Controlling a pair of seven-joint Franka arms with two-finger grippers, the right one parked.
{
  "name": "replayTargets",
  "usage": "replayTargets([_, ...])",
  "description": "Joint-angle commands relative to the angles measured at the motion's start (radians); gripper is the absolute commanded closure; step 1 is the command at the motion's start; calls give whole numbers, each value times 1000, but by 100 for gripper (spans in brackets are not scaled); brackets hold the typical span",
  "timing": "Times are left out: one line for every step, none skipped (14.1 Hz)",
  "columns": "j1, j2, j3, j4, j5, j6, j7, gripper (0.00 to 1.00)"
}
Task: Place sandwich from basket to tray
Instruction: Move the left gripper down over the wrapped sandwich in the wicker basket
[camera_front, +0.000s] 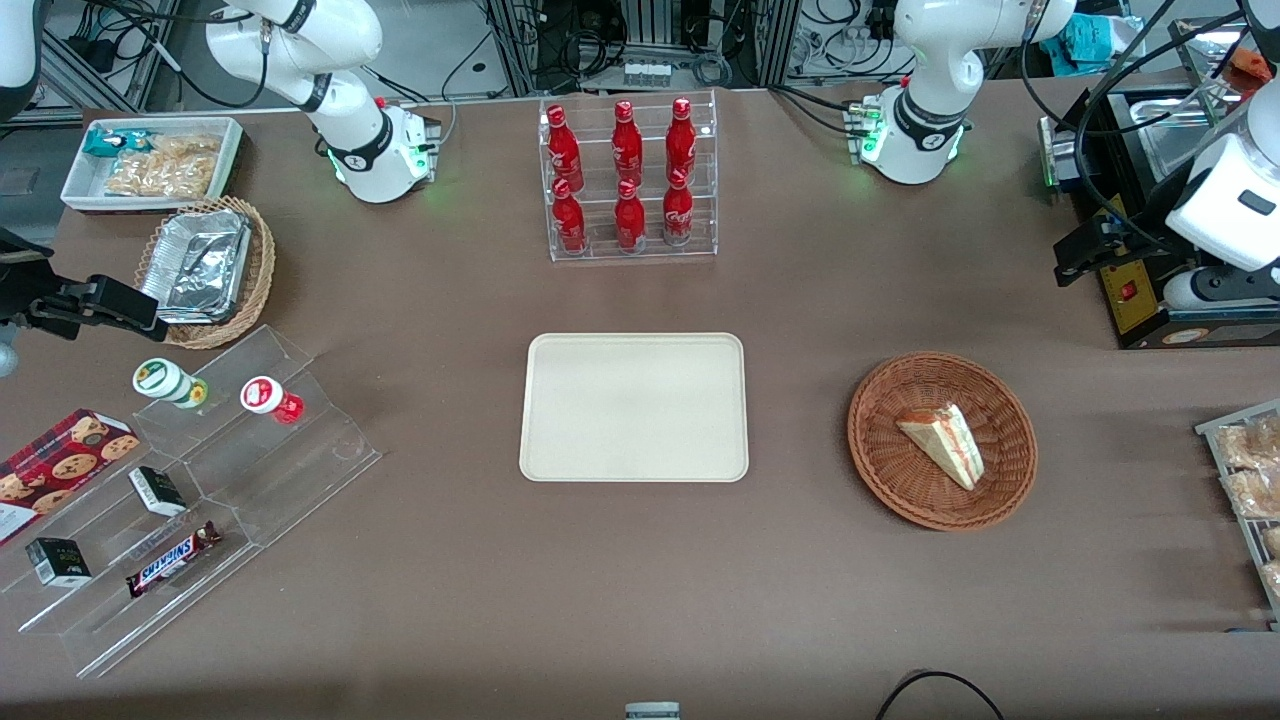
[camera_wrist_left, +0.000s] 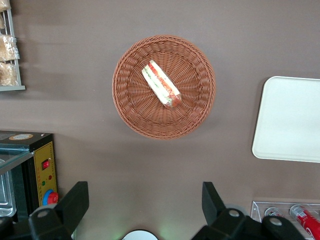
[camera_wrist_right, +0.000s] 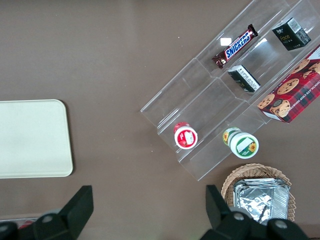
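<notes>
Table (camera_front: 440, 560) carried everything, brown cloth throughout. Tray (camera_front: 634, 407) lay flat near the middle, nothing on it, with the rack of red bottles (camera_front: 627, 178) farther from the front camera. Basket (camera_front: 941, 439) sat on the cloth well apart from the tray, toward the working arm's end. Sandwich (camera_front: 943, 443) lay inside the basket, roughly central, on its side, red and green filling edge showing through clear wrap; wrist view confirmed it (camera_wrist_left: 161, 84) resting on the weave, clear of the rim. Gripper (camera_wrist_left: 145, 205) hung high above bare cloth near the basket, fingers spread wide, holding nothing. Judged: sandwich light, soft and crushable, wrap likely slippery. Best hold probably across the two flat bread faces at mid-wedge, with modest squeeze, avoiding the thin tip.
</notes>
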Motion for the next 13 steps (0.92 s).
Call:
replayTargets([16, 4, -16, 21, 11, -22, 5, 0])
replayTargets([16, 6, -16, 23, 11, -24, 5, 0])
replayTargets([16, 6, -16, 24, 11, -24, 4, 0])
replayTargets([16, 6, -16, 23, 11, -24, 4, 0])
replayTargets([16, 7, -16, 23, 10, -24, -2, 0])
replayTargets([16, 7, -16, 18, 8, -25, -24, 0])
replayTargets([19, 12, -14, 14, 7, -25, -65, 0])
replayTargets([19, 24, -12, 9, 7, -30, -132, 0])
replayTargets([19, 40, -11, -1, 10, -32, -200, 0])
replayTargets([19, 50, -9, -21, 11, -24, -266, 0])
replayTargets([19, 70, -9, -47, 13, -7, -316, 0])
replayTargets([21, 93, -8, -63, 10, 20, -381, 0])
replayTargets([19, 128, -2, -75, 16, 51, -475, 0])
